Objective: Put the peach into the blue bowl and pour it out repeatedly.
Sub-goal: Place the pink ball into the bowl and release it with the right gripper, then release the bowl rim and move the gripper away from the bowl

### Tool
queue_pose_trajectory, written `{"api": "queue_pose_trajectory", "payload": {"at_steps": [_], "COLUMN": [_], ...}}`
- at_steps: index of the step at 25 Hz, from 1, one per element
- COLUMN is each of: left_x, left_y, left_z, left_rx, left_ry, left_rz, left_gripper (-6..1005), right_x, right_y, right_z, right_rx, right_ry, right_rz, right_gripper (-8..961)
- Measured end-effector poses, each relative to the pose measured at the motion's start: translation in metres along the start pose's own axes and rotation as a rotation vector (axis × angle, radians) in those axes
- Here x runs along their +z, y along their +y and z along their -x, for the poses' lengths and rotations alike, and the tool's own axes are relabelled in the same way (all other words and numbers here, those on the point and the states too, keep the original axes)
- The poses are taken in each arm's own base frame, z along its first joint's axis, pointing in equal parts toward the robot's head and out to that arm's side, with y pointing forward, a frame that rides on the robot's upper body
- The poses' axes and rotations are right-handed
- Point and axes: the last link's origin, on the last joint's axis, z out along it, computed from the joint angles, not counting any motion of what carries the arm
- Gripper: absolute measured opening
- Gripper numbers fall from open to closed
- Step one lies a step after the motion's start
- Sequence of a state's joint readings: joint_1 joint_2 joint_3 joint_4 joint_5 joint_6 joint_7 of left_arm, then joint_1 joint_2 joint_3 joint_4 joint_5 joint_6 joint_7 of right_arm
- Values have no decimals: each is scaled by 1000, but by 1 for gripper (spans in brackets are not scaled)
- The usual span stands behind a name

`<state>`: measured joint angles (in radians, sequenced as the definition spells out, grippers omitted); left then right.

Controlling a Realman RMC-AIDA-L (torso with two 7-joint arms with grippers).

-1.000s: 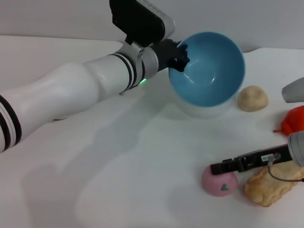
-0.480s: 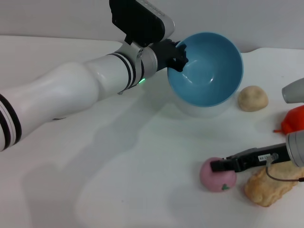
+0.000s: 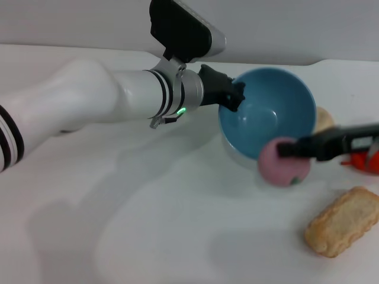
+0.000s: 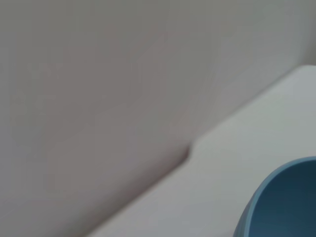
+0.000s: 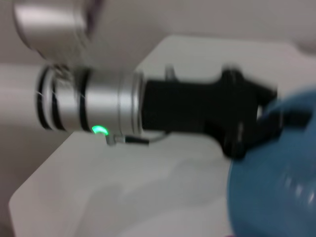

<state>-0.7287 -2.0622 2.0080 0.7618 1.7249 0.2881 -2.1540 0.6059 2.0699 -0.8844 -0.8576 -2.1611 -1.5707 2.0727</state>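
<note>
Left gripper (image 3: 235, 94) clamped on the blue bowl's (image 3: 269, 118) rim, bowl tipped toward the camera | right gripper (image 3: 285, 148) closed on the peach (image 3: 283, 164), lifted just before the bowl's front edge | biscuit-shaped toy (image 3: 343, 221) lay below the right gripper

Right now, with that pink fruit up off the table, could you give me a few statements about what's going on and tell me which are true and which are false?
1. The right gripper holds the peach beside the blue bowl's rim. True.
2. The peach already lies inside the bowl. False: it hangs just outside the near rim.
3. The left gripper grips the bowl's rim. True.
4. The bowl holds a biscuit. False: the bowl's visible inside is bare; the biscuit-like piece lies on the table.
</note>
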Motion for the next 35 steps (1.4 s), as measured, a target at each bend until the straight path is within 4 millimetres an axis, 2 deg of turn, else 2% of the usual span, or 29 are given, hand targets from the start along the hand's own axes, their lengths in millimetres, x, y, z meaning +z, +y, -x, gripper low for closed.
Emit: {"api": "queue_pose_trajectory", "payload": {"at_steps": [1,2,6,10,15,26,29,32,35], "left_x": [-1,-1,-1,1,3,4,4,4,4], "left_y": [0,0,10,16,19,16,16,20,25], "left_z": [0,-1,-2,-6,-9,-8,-9,-10,-12], "left_rx": [-15,-19,-32,-32,11,9,9,18,22], "left_ry": [-10,-17,-62,-84,-119,-126,-129,-148,-190], "left_rz": [19,30,117,143,152,139,143,170,211], "left_gripper": [-2,-2,-2,-1,-1,-2,-2,-2,-1], "right_x": [-14,-19,-26,-17,-3,-9,-11,-21,-33], "right_y": [5,6,5,-5,-16,-24,-23,-27,-32], "right_z": [14,20,31,32,26,23,23,23,16], "right_rx": [-35,-44,-57,-54,-59,-91,-100,-91,-80], "right_ry": [-18,-32,-61,-34,-5,-47,-72,-141,-223], "right_rz": [-28,-42,-67,-125,-168,-212,-206,-232,-247], "right_gripper": [76,71,51,55,69,279,395,511,552]}}
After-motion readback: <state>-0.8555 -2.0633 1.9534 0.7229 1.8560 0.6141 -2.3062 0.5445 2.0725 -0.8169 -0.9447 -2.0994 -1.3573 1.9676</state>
